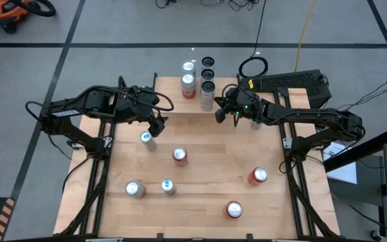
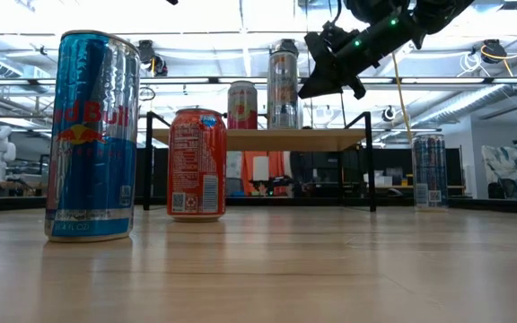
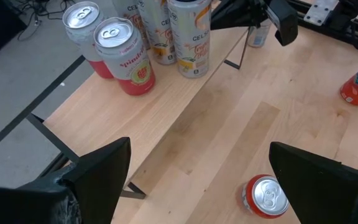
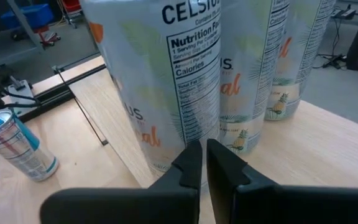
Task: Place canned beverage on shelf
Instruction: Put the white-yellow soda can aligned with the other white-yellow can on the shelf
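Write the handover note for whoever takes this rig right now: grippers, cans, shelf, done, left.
Left gripper: open, empty, hovering near the blue-top can.
Right gripper: shut, empty, beside the Celsius cans on the shelf.
Done: five cans on the shelf, three Celsius and two red cans.
Left: seven cans on the table, one near the right arm.

Readable markings:
- Tall white can (image 4: 185, 81): "CELSIUS" partly shown, "Nutrition Facts", "Calories".
- Blue-silver can (image 2: 92, 135): "Red Bull", partly seen.
- White cans (image 3: 188, 34) on the shelf (image 3: 185, 118): "CEL…" is shown.
- Red can (image 3: 124, 55): print along its side not clear enough to be read.
- Orange-red can (image 2: 197, 163): label print too small to be read.
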Tool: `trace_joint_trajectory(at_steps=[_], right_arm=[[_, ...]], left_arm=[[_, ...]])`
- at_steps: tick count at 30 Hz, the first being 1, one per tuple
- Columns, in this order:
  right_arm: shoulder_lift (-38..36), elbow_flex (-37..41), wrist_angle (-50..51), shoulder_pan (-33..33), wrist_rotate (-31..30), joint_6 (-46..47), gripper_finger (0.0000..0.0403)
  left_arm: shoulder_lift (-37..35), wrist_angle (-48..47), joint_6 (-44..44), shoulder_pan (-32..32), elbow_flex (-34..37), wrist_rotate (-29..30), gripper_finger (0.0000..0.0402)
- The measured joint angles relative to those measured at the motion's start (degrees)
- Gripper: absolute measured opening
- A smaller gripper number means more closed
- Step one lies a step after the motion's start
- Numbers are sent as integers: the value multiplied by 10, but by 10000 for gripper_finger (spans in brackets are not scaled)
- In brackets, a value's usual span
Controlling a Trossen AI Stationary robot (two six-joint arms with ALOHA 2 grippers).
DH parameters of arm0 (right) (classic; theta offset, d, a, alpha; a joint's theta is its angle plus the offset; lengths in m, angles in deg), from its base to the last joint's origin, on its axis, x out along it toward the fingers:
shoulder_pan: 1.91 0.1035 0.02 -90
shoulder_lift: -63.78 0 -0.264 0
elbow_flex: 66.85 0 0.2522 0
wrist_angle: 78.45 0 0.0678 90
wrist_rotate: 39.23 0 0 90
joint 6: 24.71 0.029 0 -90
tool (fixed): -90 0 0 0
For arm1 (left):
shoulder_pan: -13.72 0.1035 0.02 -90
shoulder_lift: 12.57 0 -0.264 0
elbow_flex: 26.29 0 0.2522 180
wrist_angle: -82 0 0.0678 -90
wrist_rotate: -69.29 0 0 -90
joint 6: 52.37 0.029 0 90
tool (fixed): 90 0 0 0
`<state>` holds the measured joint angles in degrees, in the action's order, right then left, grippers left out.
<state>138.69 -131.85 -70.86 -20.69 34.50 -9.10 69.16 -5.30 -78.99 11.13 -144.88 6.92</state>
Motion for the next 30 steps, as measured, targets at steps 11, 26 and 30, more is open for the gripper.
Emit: trace_joint_trajectory(at_steps=[11, 26, 30], right_arm=[[0, 0, -1, 0, 0, 0, 4], [0, 0, -11, 0, 0, 1, 4], [0, 0, -12, 0, 0, 2, 4]], left_arm=[[0, 0, 0, 0, 0, 1, 386], [0, 0, 0, 0, 0, 1, 386], [0, 0, 0, 0, 0, 1, 386]])
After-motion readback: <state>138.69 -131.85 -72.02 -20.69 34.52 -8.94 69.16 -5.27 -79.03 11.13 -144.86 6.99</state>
